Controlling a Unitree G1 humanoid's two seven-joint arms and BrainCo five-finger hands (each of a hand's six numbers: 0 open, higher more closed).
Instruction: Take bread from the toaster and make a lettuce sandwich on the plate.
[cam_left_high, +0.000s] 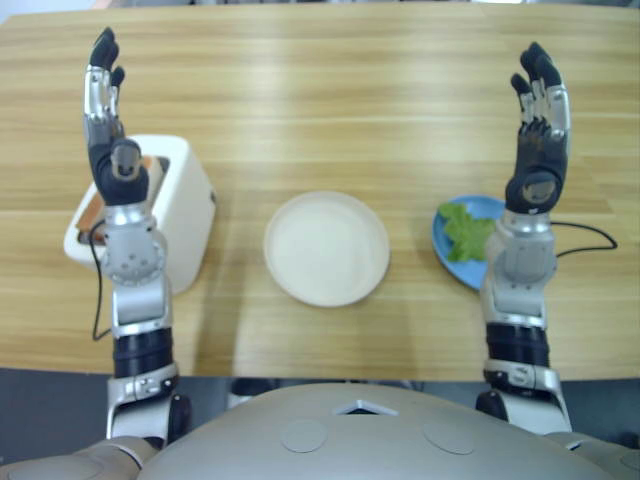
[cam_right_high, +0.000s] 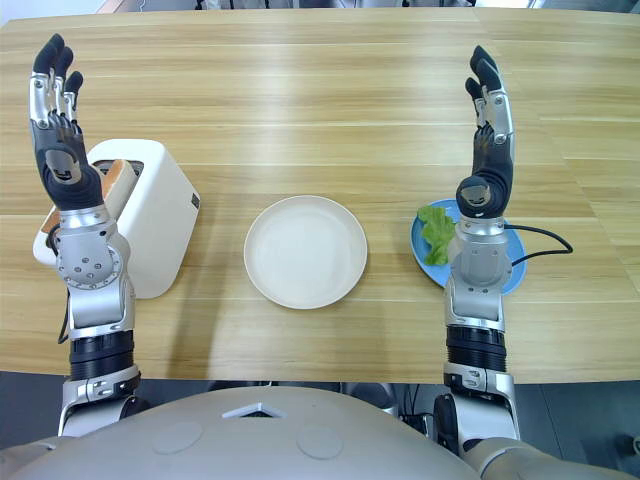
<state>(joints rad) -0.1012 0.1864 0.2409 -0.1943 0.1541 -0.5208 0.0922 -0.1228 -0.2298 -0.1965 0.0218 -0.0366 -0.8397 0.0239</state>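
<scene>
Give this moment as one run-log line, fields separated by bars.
left hand: open, raised | right hand: open, raised | bread: in toaster | lettuce: on blue plate | white plate: no sandwich yet

Spanning the view as a pale wooden tabletop (cam_left_high: 330, 90), plank seams running side to side; carrying a small blue dish (cam_left_high: 455, 270) near the right front edge; lying beneath a thin black cable (cam_left_high: 590, 226) looped from the robot's right wrist

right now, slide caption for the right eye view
Left hand and right hand raised open; bread in toaster, plate, lettuce ready
</scene>
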